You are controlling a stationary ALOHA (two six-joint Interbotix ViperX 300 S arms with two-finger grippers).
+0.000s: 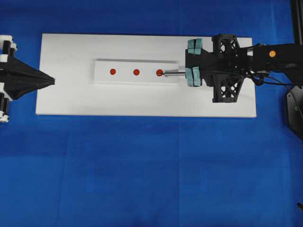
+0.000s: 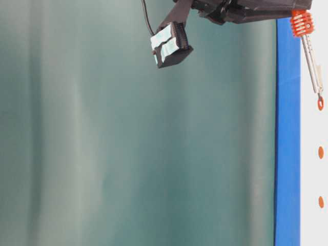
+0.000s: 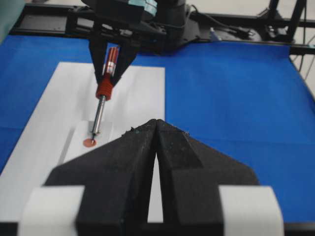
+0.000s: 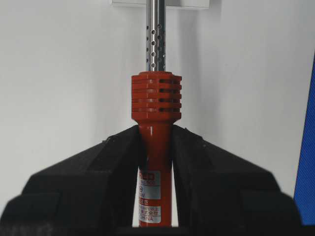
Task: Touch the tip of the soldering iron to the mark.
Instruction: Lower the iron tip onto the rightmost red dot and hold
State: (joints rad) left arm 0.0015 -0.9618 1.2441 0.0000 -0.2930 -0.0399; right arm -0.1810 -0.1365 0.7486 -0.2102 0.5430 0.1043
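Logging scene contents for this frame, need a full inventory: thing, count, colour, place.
soldering iron: one, orange-red handle with silver shaft, held by the right end effector, tip at the red mark nearest that end effector
marks: three, red, in a row on the white strip
strip: one, white, middle of the board
board: one, white, on the blue cloth
cloth: one, blue, under everything
right end effector: one, black, shut on the soldering iron handle, at the board's right end in the overhead view
left end effector: one, black, shut, holding nothing, at the board's left edge
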